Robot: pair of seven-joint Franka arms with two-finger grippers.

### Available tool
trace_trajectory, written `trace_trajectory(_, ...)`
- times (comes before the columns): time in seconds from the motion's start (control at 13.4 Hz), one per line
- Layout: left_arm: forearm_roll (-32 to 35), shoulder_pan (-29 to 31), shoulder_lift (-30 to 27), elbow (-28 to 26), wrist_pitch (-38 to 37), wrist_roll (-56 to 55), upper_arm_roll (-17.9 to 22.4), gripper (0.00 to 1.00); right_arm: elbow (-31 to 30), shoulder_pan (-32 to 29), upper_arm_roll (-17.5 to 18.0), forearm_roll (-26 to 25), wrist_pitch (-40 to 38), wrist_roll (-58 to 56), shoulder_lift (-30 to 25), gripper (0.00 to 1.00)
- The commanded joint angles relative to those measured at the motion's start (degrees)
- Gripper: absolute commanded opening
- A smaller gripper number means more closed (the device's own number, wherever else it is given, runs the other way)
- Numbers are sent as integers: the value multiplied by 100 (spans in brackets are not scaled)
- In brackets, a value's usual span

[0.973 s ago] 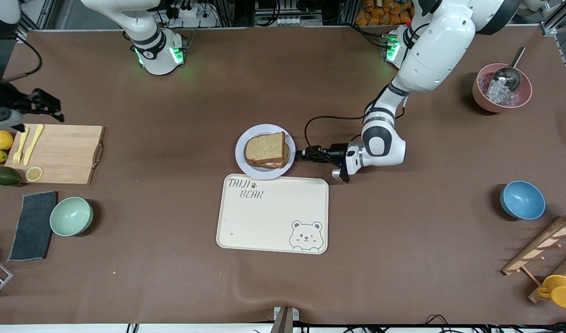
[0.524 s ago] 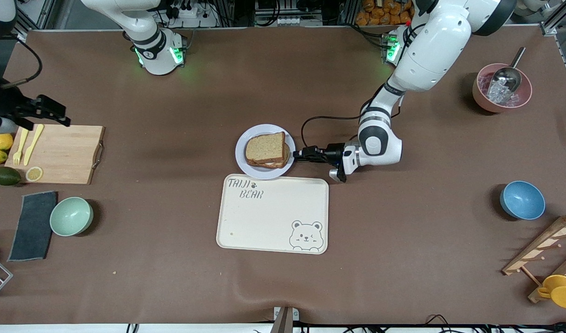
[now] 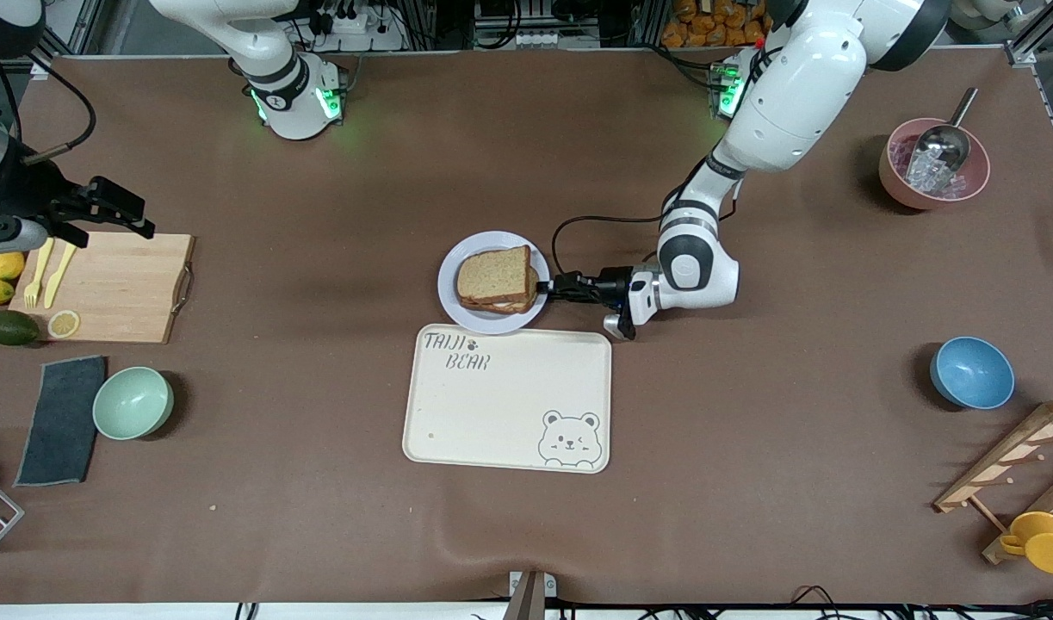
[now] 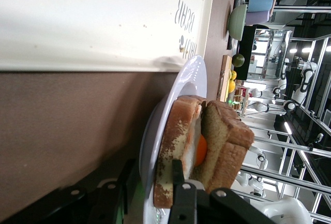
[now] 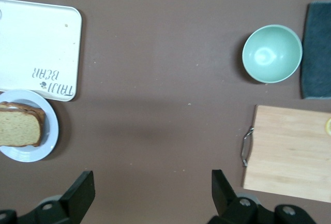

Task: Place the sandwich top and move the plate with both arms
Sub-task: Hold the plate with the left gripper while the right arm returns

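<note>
The sandwich top (image 3: 494, 275) lies on a toast slice with egg (image 4: 173, 146), stacked on the plate (image 3: 451, 301) at the table's middle. My left gripper (image 3: 548, 288) is low at the plate's edge toward the left arm's end. It is closing: in the left wrist view the left gripper (image 4: 153, 167) has one finger under the plate (image 4: 189, 76) rim and the other over it, by the lower toast. The sandwich top (image 4: 227, 141) shows edge-on. My right gripper (image 3: 139, 215) hangs open and empty over the cutting board's edge; the right gripper (image 5: 152, 193) sees the plate (image 5: 49, 131) far off.
A cream bear tray (image 3: 509, 400) lies right beside the plate, nearer the camera. A wooden cutting board (image 3: 117, 288) with cutlery, fruit, a green bowl (image 3: 133, 402) and a dark cloth (image 3: 61, 420) sit at the right arm's end. A blue bowl (image 3: 971, 372) and pink bowl (image 3: 933, 164) sit at the left arm's end.
My left gripper has slid in to the plate's rim and its jaws have narrowed around it. My right gripper has drifted toward the table's middle, along the cutting board's edge.
</note>
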Motion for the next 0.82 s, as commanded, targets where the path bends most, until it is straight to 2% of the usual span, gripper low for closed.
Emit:
trace_trajectory(0.0, -192, -102, 208, 124, 73, 145, 16, 28, 744, 550, -13, -405, -212, 80, 488, 100)
trace_trajectory(0.15, -192, -102, 234, 133, 73, 145, 16, 17, 824, 849, -13, -414, -204, 37, 734, 100)
trace_trajectory(0.3, -192, -102, 234, 142, 73, 145, 16, 14, 842, 965, -13, -370, -213, 45, 806, 100)
trace_trajectory(0.37, -192, -102, 243, 142, 73, 153, 16, 5, 842, 1026, -13, -370, -230, 71, 797, 100)
trace_trajectory(0.45, -192, -102, 252, 142, 73, 180, 16, 0, 825, 1053, -13, -379, -248, 37, 788, 100)
trace_trajectory(0.75, -192, -49, 252, 177, 73, 495, 16, 0, 851, 1000, -39, -379, -695, 98, 665, 100)
